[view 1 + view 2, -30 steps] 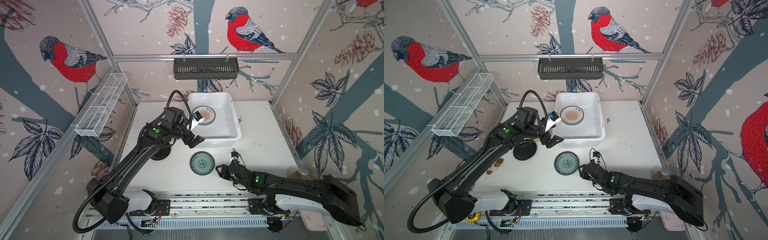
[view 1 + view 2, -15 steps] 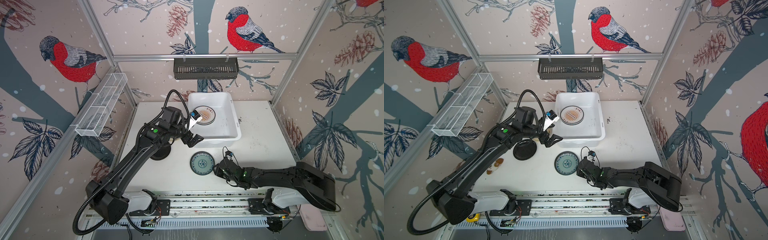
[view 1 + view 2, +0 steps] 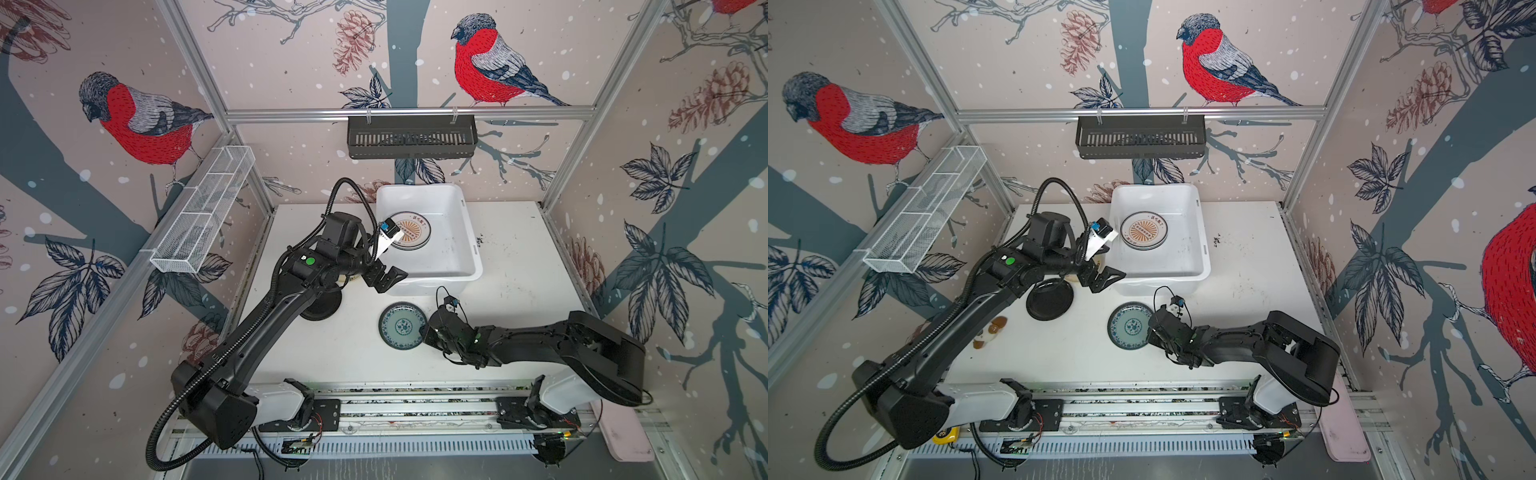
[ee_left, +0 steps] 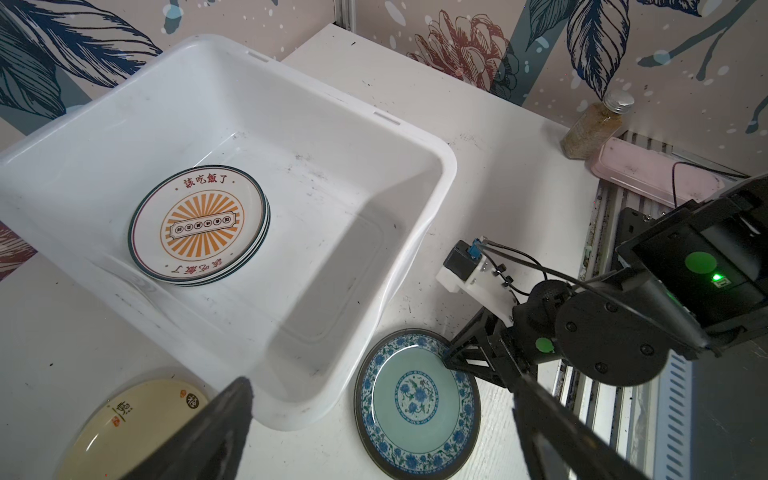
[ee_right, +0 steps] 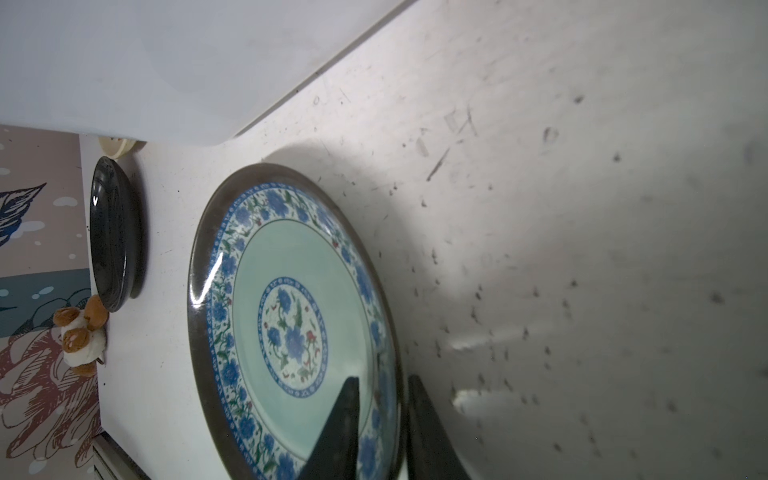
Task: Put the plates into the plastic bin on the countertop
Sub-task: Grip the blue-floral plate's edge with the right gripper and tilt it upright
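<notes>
Astride teal plate (image 5: pixel 291 266) rim, right jaws

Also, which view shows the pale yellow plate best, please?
The left wrist view: part of the pale yellow plate shows beside the plastic bin. The right wrist view catches only its edge; in both top views the left arm hides nearly all.
</notes>
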`<action>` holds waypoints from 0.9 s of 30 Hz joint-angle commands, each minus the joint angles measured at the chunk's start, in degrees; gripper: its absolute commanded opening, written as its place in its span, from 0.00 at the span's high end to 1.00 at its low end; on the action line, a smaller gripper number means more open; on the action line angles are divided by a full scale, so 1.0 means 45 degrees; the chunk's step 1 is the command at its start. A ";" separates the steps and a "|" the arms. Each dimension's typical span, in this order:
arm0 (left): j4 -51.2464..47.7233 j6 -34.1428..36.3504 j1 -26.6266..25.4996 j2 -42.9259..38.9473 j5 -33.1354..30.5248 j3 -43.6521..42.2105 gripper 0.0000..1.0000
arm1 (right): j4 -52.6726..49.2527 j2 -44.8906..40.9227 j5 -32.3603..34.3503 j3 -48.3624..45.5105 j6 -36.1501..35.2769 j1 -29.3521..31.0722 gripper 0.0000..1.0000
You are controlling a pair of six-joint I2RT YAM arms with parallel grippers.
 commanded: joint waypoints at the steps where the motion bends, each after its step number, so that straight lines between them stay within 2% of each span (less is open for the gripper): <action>1: 0.0206 0.0014 0.0021 -0.0038 0.0324 0.0063 0.03 | -0.0681 0.0139 0.0028 0.0042 0.0313 -0.0026 0.80; 18: 0.0175 -0.0085 0.0029 0.0055 0.0490 0.0172 0.03 | -0.0328 -0.0460 0.0018 -0.0646 0.0499 -0.0182 0.95; 27: 0.0136 -0.0190 0.0098 0.0182 0.0636 0.0421 0.03 | 0.0104 -0.1356 -0.0329 -0.1212 0.0382 -0.0317 0.97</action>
